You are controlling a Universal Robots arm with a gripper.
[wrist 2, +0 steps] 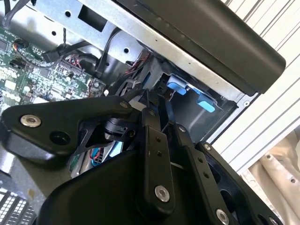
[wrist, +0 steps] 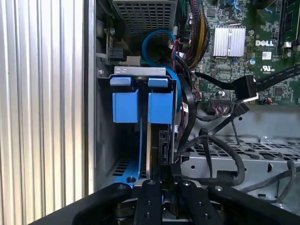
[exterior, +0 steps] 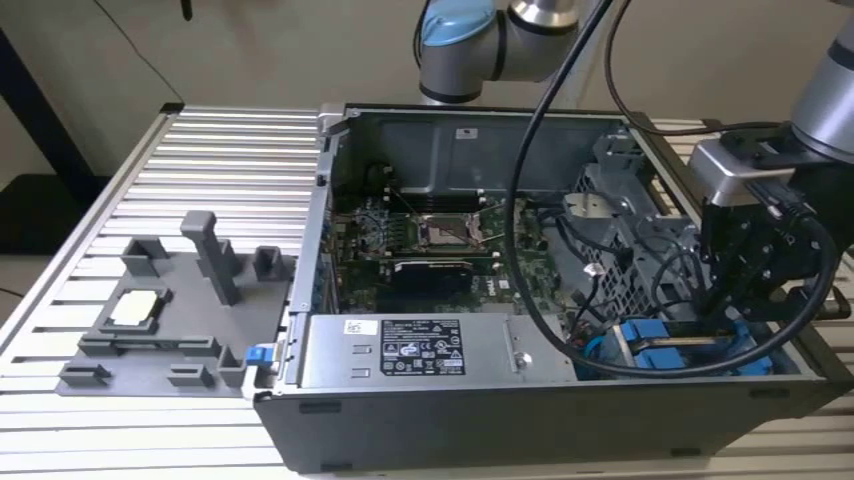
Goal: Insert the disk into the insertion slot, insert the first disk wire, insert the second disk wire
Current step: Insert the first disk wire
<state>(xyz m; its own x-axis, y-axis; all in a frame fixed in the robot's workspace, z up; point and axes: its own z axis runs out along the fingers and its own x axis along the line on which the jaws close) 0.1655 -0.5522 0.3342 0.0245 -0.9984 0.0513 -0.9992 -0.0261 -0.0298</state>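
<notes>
**Gripper (wrist: 164, 171) low at drive bay, disk (exterior: 667, 357) in insertion slot (wrist: 121, 165)**

Exterior view: PC case (exterior: 534, 430) lies open on slatted table (exterior: 227, 150). Gripper sits in the case's lower-right corner of the frame, at the slot. Disk is inside the slot, blue carrier showing, just beside the gripper on the exterior view's left. Gripper open/closed: almost closed. Thick black cable (exterior: 530, 200) hangs across the open case. Green mobo (exterior: 441, 235) mid-frame, PSU (exterior: 414, 350) lower centre. Grey fixture tray (exterior: 174, 320) on table at left of frame, beside the case. First wrist view: blue cable (wrist: 154, 37) loops just beyond the carrier.
</notes>
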